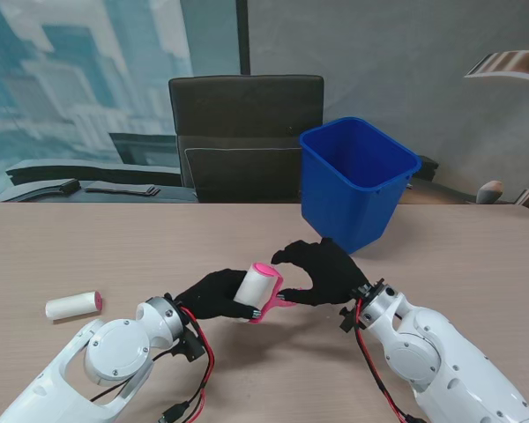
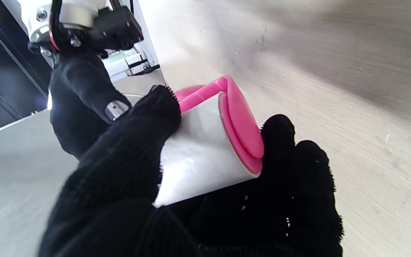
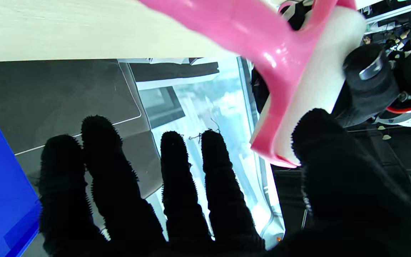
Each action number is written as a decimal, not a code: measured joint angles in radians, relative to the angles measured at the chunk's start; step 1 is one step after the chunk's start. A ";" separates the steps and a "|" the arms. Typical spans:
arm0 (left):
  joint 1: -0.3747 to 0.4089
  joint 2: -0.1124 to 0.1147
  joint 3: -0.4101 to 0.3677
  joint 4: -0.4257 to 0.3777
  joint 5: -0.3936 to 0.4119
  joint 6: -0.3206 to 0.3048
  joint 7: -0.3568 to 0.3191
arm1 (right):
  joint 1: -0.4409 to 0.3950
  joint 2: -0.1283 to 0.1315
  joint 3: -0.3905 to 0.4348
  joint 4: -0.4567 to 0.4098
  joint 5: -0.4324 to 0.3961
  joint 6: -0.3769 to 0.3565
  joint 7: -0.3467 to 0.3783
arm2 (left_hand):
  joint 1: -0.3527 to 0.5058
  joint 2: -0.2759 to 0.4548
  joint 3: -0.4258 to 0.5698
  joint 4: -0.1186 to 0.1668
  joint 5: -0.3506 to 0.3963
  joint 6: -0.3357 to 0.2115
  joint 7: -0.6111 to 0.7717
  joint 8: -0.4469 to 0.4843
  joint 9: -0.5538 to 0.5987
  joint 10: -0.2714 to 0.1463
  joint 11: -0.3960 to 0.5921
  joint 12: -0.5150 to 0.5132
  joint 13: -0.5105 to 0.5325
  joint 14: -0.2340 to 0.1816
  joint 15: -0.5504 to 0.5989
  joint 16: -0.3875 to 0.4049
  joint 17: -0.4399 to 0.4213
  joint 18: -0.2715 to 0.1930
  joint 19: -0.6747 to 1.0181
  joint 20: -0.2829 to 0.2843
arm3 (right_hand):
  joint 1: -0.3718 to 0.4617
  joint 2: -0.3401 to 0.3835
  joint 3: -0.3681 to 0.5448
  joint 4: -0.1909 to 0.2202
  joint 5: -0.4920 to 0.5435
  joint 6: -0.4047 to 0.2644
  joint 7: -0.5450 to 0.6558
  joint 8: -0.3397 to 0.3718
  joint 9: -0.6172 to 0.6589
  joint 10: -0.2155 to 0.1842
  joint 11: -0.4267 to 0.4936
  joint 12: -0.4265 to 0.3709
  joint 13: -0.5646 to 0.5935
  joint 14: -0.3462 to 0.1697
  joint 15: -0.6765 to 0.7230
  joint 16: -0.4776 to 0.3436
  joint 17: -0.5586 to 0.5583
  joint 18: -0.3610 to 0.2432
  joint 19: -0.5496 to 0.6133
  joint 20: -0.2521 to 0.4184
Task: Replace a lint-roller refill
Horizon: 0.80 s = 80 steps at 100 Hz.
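Gloved fingers of the left hand (image 1: 213, 294) clamp the white refill (image 1: 256, 291) on the pink lint roller (image 2: 234, 117), held well above the counter (image 1: 476, 264), likely steadying it for removal. Right hand (image 1: 324, 271) hovers beside the handle, fingers apart, holding nothing. Spare roll (image 1: 73, 305) lies well left; a glossy blue bin (image 1: 356, 181) waits behind.
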 measured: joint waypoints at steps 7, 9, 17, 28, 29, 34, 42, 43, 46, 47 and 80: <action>-0.002 0.007 0.000 0.001 0.004 -0.020 -0.008 | 0.005 0.000 -0.002 0.000 0.026 -0.002 0.007 | 0.000 0.000 0.000 0.000 0.002 -0.001 -0.006 0.000 0.000 0.000 0.000 0.001 0.000 0.000 0.000 0.002 0.000 0.000 0.000 0.000 | 0.000 0.000 0.000 0.000 -0.009 0.000 -0.003 -0.001 -0.010 0.000 -0.007 -0.009 -0.013 0.000 -0.009 -0.002 -0.011 0.000 -0.010 -0.002; -0.003 0.009 0.000 0.001 0.007 -0.026 -0.009 | 0.006 0.000 -0.004 0.000 0.039 -0.003 0.012 | 0.000 0.000 0.000 0.000 0.002 -0.002 -0.008 0.000 0.000 0.000 0.000 0.001 0.000 0.000 0.000 0.005 0.000 0.000 0.000 0.000 | 0.000 0.000 -0.012 0.000 -0.013 0.000 -0.007 -0.001 -0.010 0.000 -0.009 -0.010 -0.011 0.000 -0.011 -0.002 -0.011 0.000 -0.011 -0.004; -0.008 0.014 0.000 0.008 0.026 -0.054 -0.018 | 0.015 -0.001 -0.012 0.000 0.092 -0.010 0.032 | 0.000 0.000 0.000 0.000 0.002 -0.004 -0.010 0.000 0.000 0.000 -0.002 0.006 0.000 0.000 0.000 0.008 0.000 0.000 0.000 0.000 | -0.013 0.017 -0.014 0.000 -0.013 0.002 -0.012 -0.002 -0.010 0.000 -0.014 -0.018 -0.020 0.000 -0.019 -0.012 -0.015 0.000 -0.015 -0.011; -0.015 0.018 0.001 0.016 0.041 -0.069 -0.027 | 0.025 -0.004 -0.032 0.000 0.148 -0.017 0.048 | 0.000 0.000 0.000 0.000 0.003 -0.006 -0.012 0.000 0.000 0.000 -0.002 0.006 0.000 0.000 0.000 0.008 0.000 0.000 0.000 0.000 | -0.054 0.031 -0.023 0.000 -0.026 0.011 -0.023 -0.013 -0.010 0.016 -0.029 -0.036 -0.020 0.000 -0.030 -0.023 -0.016 0.000 -0.022 -0.022; -0.016 0.018 0.002 0.017 0.041 -0.070 -0.028 | 0.026 -0.004 -0.035 0.000 0.157 -0.018 0.051 | 0.000 0.000 0.000 0.000 0.004 -0.006 -0.013 0.000 0.000 0.000 -0.002 0.006 0.000 0.000 0.000 0.008 0.000 0.000 0.000 0.000 | -0.055 0.030 -0.023 0.000 -0.026 0.011 -0.023 -0.013 -0.010 0.016 -0.030 -0.037 -0.020 0.000 -0.035 -0.023 -0.016 0.000 -0.022 -0.022; -0.020 0.020 0.003 0.019 0.042 -0.072 -0.034 | 0.032 -0.006 -0.049 0.000 0.199 -0.025 0.071 | 0.000 0.000 0.000 0.000 0.008 -0.007 -0.021 0.000 0.000 0.000 -0.003 0.006 0.000 0.000 0.000 0.008 0.000 0.000 0.000 0.000 | -0.063 0.024 -0.025 0.000 -0.026 0.014 -0.025 -0.013 -0.010 0.018 -0.034 -0.040 -0.021 0.000 -0.036 -0.023 -0.016 0.000 -0.023 -0.022; -0.025 0.023 0.005 0.023 0.042 -0.074 -0.041 | 0.041 -0.008 -0.072 0.001 0.226 -0.038 0.090 | 0.000 0.000 0.000 0.000 0.008 -0.007 -0.022 0.000 0.000 0.000 -0.003 0.006 0.000 0.000 0.000 0.008 0.000 0.001 0.000 0.000 | -0.072 0.024 -0.025 0.000 -0.026 0.014 -0.025 -0.013 -0.010 0.022 -0.039 -0.049 -0.020 0.000 -0.036 -0.023 -0.006 0.000 -0.023 -0.022; -0.026 0.023 0.006 0.023 0.042 -0.074 -0.042 | 0.042 -0.009 -0.074 0.002 0.227 -0.040 0.091 | 0.000 0.000 0.000 0.000 0.008 -0.007 -0.023 0.000 0.000 0.000 -0.003 0.006 0.000 0.000 0.000 0.008 0.000 0.001 0.000 0.000 | -0.072 0.024 -0.025 0.000 -0.026 0.014 -0.025 -0.013 -0.009 0.025 -0.039 -0.049 -0.017 0.000 -0.036 -0.024 -0.003 0.000 -0.023 -0.022; -0.027 0.023 0.007 0.025 0.042 -0.076 -0.042 | 0.045 -0.010 -0.082 0.003 0.231 -0.046 0.097 | 0.000 0.000 0.000 0.000 0.009 -0.007 -0.023 0.000 0.000 0.000 -0.003 0.006 0.000 0.000 0.000 0.008 0.000 0.001 0.000 0.000 | -0.072 0.024 -0.025 0.000 -0.026 0.014 -0.025 -0.013 -0.008 0.028 -0.040 -0.050 -0.006 0.000 -0.036 -0.024 0.002 0.000 -0.023 -0.022; -0.027 0.023 0.007 0.025 0.042 -0.076 -0.042 | 0.046 -0.010 -0.084 0.003 0.232 -0.048 0.100 | 0.000 0.000 0.000 0.000 0.009 -0.007 -0.023 0.000 0.000 0.000 -0.003 0.006 0.000 0.000 0.000 0.008 0.000 0.001 0.000 0.000 | -0.072 0.024 -0.025 0.000 -0.026 0.014 -0.025 -0.013 -0.007 0.028 -0.040 -0.050 -0.005 0.000 -0.036 -0.024 0.006 0.000 -0.023 -0.022; -0.030 0.025 0.010 0.037 0.060 -0.118 -0.037 | 0.076 -0.013 -0.130 0.026 0.303 -0.079 0.160 | 0.000 0.000 0.000 0.000 0.022 -0.008 -0.044 0.000 0.000 0.000 -0.004 0.007 0.000 0.001 0.000 0.009 0.000 0.001 0.000 0.000 | 0.159 0.002 0.005 0.000 0.056 0.010 0.002 -0.014 0.224 0.043 0.023 -0.035 0.252 -0.023 0.064 0.016 0.214 0.000 0.072 -0.005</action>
